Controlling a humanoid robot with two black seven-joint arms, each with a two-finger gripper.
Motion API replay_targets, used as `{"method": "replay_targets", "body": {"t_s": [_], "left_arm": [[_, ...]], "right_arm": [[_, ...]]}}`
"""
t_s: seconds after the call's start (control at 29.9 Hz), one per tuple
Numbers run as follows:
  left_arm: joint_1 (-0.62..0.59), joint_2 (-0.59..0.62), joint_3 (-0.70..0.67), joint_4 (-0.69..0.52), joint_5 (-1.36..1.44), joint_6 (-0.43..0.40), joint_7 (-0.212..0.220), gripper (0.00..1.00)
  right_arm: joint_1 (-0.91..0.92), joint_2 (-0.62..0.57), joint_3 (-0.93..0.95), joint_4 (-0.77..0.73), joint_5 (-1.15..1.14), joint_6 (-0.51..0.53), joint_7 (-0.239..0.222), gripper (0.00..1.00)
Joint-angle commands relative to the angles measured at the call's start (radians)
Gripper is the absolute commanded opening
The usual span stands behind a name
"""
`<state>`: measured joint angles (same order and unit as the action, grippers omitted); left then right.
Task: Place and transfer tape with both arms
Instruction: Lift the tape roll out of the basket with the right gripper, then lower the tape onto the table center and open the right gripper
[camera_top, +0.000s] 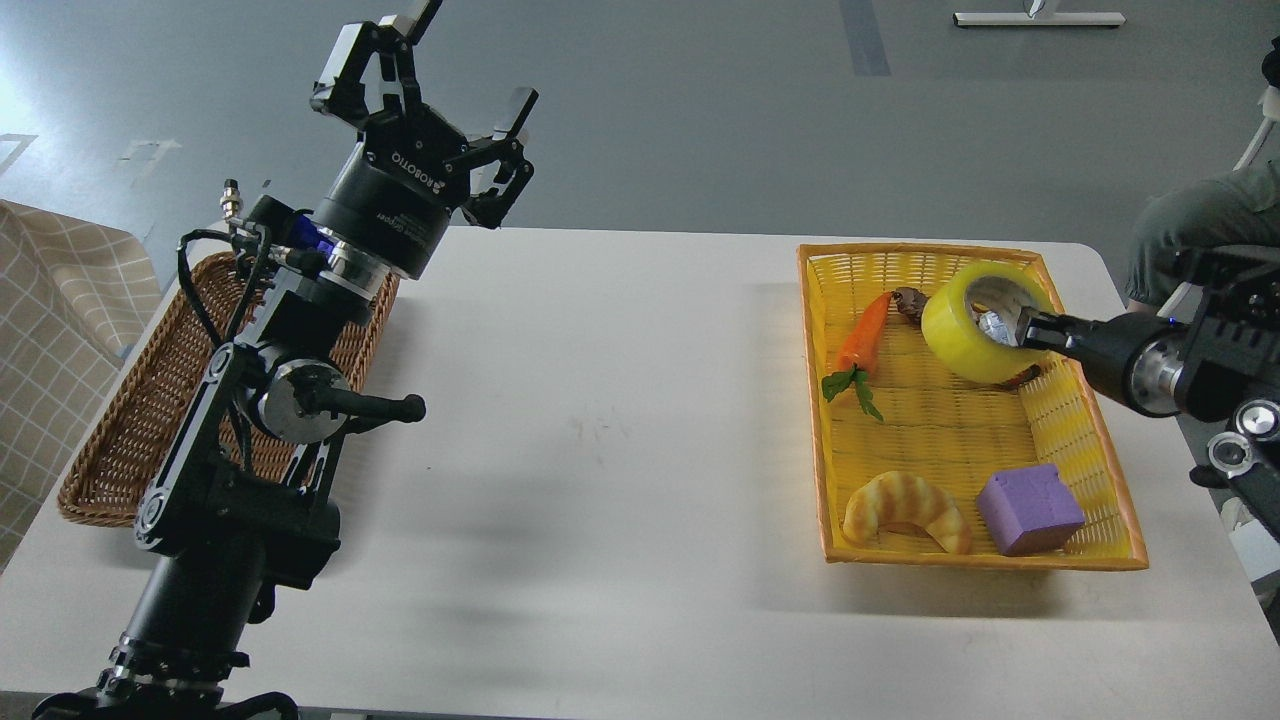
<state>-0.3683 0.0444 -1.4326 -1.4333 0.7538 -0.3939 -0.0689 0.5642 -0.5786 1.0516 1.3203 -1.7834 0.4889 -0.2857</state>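
Note:
The tape (975, 335), a thick translucent yellow roll with a whitish core, hangs tilted above the back right part of the yellow basket (1100, 450). My right gripper (1022, 328) comes in from the right and is shut on the roll's wall, with one finger inside the core. My left gripper (445, 75) is raised high at the upper left, open and empty, above the far end of the brown wicker basket (110, 440).
In the yellow basket lie an orange carrot toy (865, 335), a striped croissant toy (905, 510) and a purple block (1030, 510); a brown toy and a can are partly hidden behind the tape. A seated person's knee (1190, 220) shows at the right edge.

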Motion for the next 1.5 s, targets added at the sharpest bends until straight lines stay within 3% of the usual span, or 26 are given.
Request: {"method": "replay_targets", "body": {"t_s": [0.0, 0.13, 0.37, 0.8, 1.47], "left_arm": [[-0.001, 0.0, 0.0, -0.001, 0.001, 0.003, 0.001, 0.98], [-0.001, 0.0, 0.001, -0.001, 0.004, 0.003, 0.001, 0.98], [-0.001, 0.012, -0.002, -0.001, 0.004, 0.003, 0.001, 0.98], [-0.001, 0.015, -0.005, -0.003, 0.006, 0.006, 0.001, 0.98], [-0.001, 0.023, -0.014, -0.004, 0.004, 0.004, 0.001, 0.98]], "right_arm": [[0.111, 0.019, -0.012, -0.027, 0.019, 0.0, -0.001, 0.0], [0.293, 0.14, -0.099, -0.114, 0.022, 0.0, -0.003, 0.0], [0.439, 0.308, -0.303, -0.162, 0.019, 0.0, 0.002, 0.0], [0.456, 0.563, -0.582, -0.249, 0.006, 0.0, -0.003, 0.0], [0.387, 0.579, -0.627, -0.326, -0.014, 0.0, -0.006, 0.01]]}}
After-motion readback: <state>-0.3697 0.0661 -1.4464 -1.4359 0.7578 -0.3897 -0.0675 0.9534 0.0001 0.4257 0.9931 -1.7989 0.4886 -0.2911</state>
